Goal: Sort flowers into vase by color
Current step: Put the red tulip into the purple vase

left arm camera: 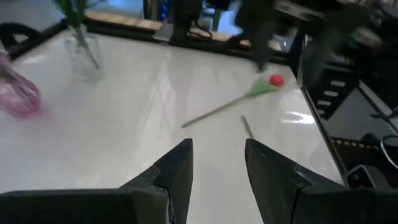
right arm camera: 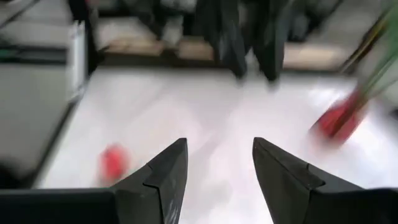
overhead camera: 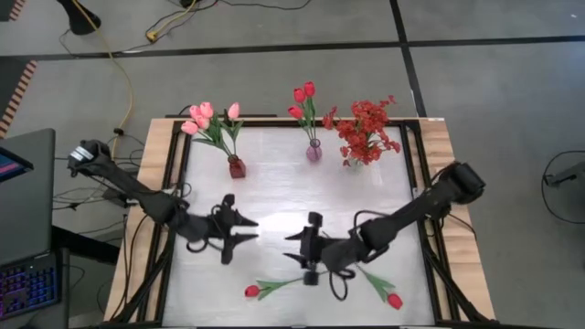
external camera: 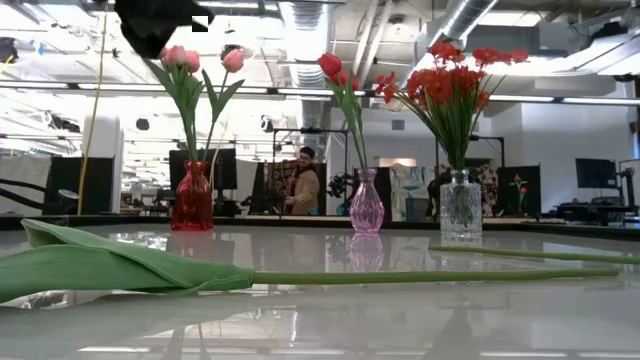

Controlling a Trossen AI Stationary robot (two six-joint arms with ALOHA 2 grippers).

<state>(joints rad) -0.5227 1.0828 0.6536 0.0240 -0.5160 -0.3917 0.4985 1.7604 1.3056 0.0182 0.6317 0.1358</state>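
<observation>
Overhead, two red tulips (overhead camera: pixel 252 291) (overhead camera: pixel 394 300) lie near the table's front edge, left gripper (overhead camera: pixel 249 230) and right gripper (overhead camera: pixel 294 249) above them, both parted and empty; the low view shows only the left gripper, at its top edge, with vases and stems.

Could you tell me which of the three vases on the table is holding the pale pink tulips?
The red vase, leftmost in the back row in the high view; the pink vase holds red tulips, and the clear vase a red spray.

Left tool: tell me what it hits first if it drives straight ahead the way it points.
Probably the right tool, which lies ahead of the open left tool across the table. Depth is uncertain; it might pass and reach the red tulip beyond.
</observation>
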